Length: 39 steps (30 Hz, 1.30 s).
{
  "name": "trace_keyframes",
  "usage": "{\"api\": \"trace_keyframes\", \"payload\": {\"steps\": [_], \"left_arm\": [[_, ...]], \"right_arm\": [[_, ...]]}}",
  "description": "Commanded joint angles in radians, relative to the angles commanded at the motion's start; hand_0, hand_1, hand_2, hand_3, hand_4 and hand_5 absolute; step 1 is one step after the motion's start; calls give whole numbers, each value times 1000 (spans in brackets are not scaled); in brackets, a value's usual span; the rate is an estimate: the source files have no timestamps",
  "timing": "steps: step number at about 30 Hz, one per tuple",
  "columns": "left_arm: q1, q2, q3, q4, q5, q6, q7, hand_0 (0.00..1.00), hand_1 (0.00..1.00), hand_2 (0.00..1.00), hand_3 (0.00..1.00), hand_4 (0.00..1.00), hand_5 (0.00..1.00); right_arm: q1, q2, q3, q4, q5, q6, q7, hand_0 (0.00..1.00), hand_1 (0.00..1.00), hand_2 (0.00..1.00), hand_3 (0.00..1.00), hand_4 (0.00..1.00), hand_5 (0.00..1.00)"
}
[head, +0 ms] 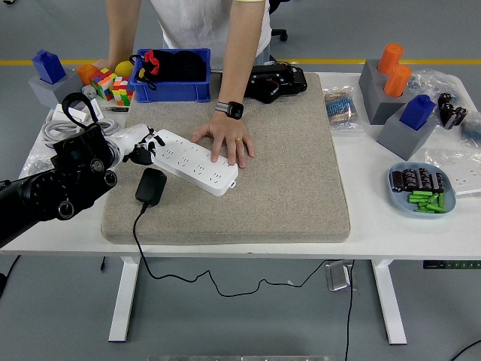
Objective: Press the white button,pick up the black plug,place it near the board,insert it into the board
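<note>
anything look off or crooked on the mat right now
The white power strip lies askew, diagonal across the grey mat, with a person's hand resting on its far end. The black plug lies unplugged beside it.

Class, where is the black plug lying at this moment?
In the head view, the black plug lies on the grey mat's left part, just in front of the white power strip, near the left hand.

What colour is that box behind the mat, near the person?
Blue, with black and red things inside; the head view shows it best.
</note>
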Motion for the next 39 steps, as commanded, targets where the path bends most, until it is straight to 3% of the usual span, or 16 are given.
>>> {"api": "trace_keyframes", "payload": {"steps": [16, 24, 29, 34, 39], "left_arm": [[15, 13, -35, -70, 0, -56, 58, 5, 2, 77, 739, 2, 2], [20, 31, -115, -146, -5, -86, 104, 2, 2, 77, 731, 2, 2], [18, 40, -162, -182, 14, -70, 96, 2, 2, 77, 731, 2, 2], [8, 38, -166, -171, 36, -46, 79, 2, 2, 77, 731, 2, 2], [-5, 31, -116, -131, 33, -45, 83, 3, 2, 77, 731, 2, 2]], "right_arm": [[-3, -1, -8, 0, 2, 1, 0, 781, 680, 659, 615, 672, 437], [-3, -1, -7, 0, 1, 0, 0, 781, 680, 659, 616, 672, 436], [-6, 1, -5, 0, 1, 0, 0, 781, 680, 659, 615, 672, 436], [-7, 1, -5, 0, 1, 0, 0, 781, 680, 659, 615, 672, 436], [-5, 1, -3, 1, 1, 1, 0, 781, 680, 659, 615, 672, 436]]}}
